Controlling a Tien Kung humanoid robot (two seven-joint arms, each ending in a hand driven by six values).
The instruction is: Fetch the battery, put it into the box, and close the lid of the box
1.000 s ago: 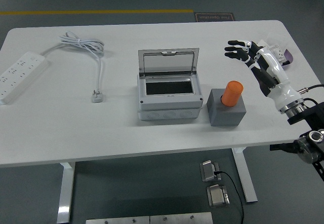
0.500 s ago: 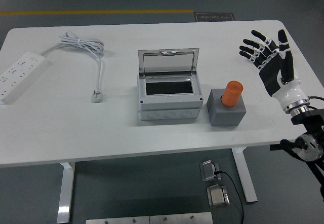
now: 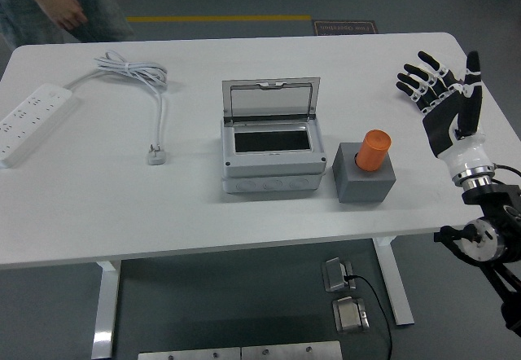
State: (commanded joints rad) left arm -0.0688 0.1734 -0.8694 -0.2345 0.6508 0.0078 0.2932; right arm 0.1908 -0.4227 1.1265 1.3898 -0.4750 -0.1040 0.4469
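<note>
- The orange battery stands upright in its grey holder, just right of the box, whose lid stands open.
- The right hand hovers apart, fingers spread, empty.
- Risk: a sideways grab could topple the battery or drag the holder across the counter.

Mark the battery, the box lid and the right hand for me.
battery point(image 3: 375, 149): head view, orange side wall.
box lid point(image 3: 269, 101): head view, clear pane of the raised lid.
right hand point(image 3: 446, 116): head view, black palm.

Person now top-left (standing).
</note>
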